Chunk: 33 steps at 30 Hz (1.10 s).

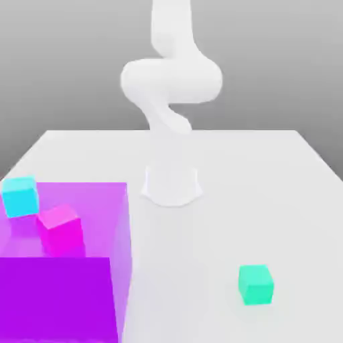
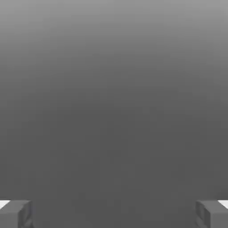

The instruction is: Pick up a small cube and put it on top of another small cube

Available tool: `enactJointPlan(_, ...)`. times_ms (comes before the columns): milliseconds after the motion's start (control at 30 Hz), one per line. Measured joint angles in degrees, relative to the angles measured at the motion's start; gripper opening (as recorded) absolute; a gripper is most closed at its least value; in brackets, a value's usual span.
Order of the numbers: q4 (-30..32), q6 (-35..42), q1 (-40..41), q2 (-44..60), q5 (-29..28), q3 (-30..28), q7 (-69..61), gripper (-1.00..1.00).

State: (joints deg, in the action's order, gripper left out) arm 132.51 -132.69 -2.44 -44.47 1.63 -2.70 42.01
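The gripper (image 2: 114, 213) had its jaws spread wide with nothing between them. The small cube (image 1: 256, 284) sat alone on the table (image 1: 268, 174), well apart from the purple block (image 1: 63, 268) carrying the cyan cube (image 1: 21, 195) and pink cube (image 1: 61, 229). An off-centre descent could probably nudge so light a cube aside.

From my remote station I see the white arm (image 1: 171, 84) rising from its round base (image 1: 171, 185), bending toward the exterior view's left, then curling back up out of frame. In the hand view my gripper (image 2: 114, 213) has its two grey fingertips (image 2: 17, 213) spread wide apart, with nothing between them.
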Motion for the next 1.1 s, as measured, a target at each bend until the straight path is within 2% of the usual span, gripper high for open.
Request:
enactJointPlan(567, 4.8, -5.8, -16.2, 14.2, 11.0, -14.1, -25.9, 0.0)
enactJointPlan(833, 7.0, -8.3, -22.9, 22.6, 15.8, -17.5, -37.7, 0.0)
enactJointPlan(1100, 9.2, -10.9, -28.1, 31.1, 19.8, -18.5, -48.8, 0.0)
